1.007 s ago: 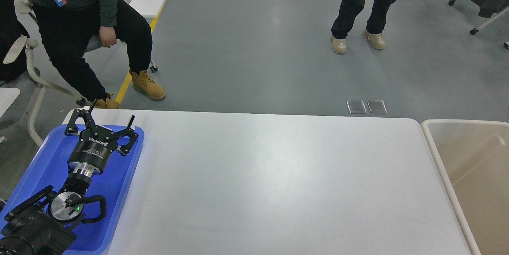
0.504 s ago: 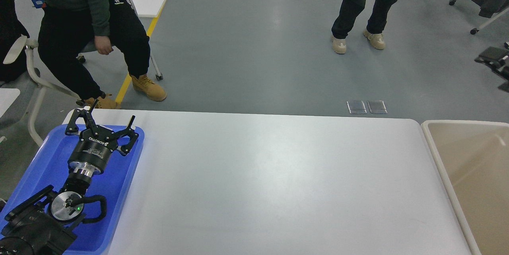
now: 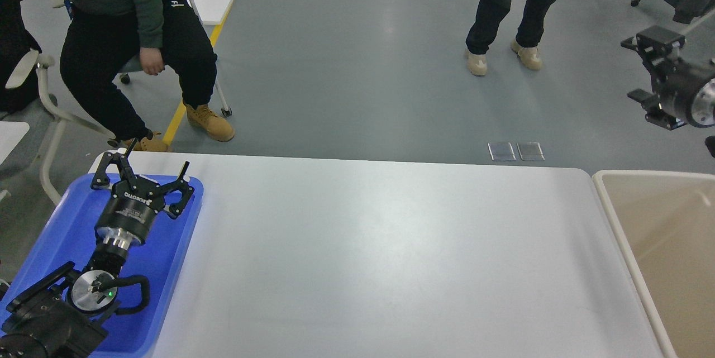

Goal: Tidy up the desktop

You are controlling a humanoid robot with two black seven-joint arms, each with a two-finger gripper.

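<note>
The desktop [image 3: 391, 246] is a wide white tabletop with rounded corners, and I see nothing lying on its bare surface. My left gripper [image 3: 158, 156] is open and empty, held over the far end of the blue tray [image 3: 50, 235] at the table's left end. My right gripper [image 3: 641, 67] is at the right edge of the view, high above the floor beyond the table, with its fingers apart and nothing between them.
A beige bin [image 3: 606, 201] with a cream rim stands against the table's right end. A seated person [image 3: 134, 39] on a wheeled chair is behind the table's far left corner. Another person [image 3: 503, 12] stands on the floor further back.
My right gripper has come into view at the right edge and risen. The seated person has shifted on the chair. My left arm has not moved.
</note>
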